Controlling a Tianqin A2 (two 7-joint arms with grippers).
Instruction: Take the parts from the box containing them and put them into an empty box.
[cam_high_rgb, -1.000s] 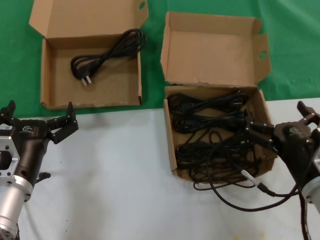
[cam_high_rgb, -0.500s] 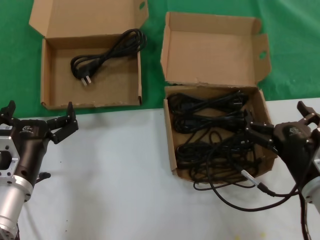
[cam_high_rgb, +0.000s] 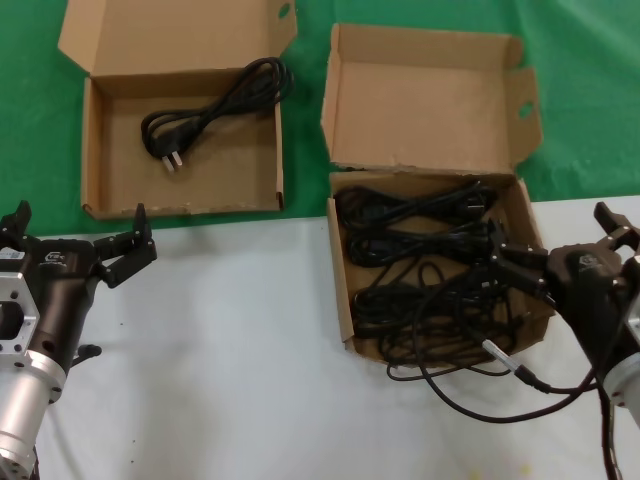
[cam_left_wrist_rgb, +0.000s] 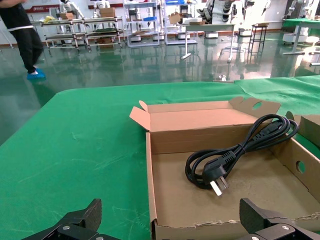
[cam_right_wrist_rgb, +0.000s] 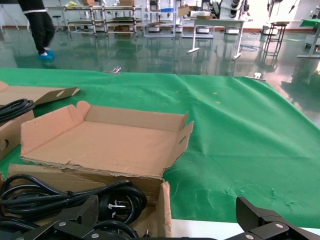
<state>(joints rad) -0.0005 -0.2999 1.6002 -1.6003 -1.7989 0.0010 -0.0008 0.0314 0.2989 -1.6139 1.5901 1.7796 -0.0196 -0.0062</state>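
The squarer cardboard box (cam_high_rgb: 341, 300) on the right holds a tangle of several black power cables (cam_high_rgb: 420, 265); one cable (cam_high_rgb: 500, 395) hangs out over its front onto the table. It also shows in the right wrist view (cam_right_wrist_rgb: 165, 207), with coiled cables (cam_right_wrist_rgb: 60, 197) inside. The wider box (cam_high_rgb: 110, 180) at the left holds one coiled black cable (cam_high_rgb: 205, 115) with metal prongs, also seen in the left wrist view (cam_left_wrist_rgb: 235, 157). My right gripper (cam_high_rgb: 560, 245) is open, straddling the right box's right wall. My left gripper (cam_high_rgb: 78, 232) is open and empty, just in front of the left box.
The right box stands across the border of green cloth (cam_high_rgb: 30, 150) and white table (cam_high_rgb: 230, 360), the left box on the green cloth, both lids (cam_high_rgb: 425, 95) tilted back. Beyond the green table, the wrist views show a workshop floor with racks (cam_left_wrist_rgb: 80, 27).
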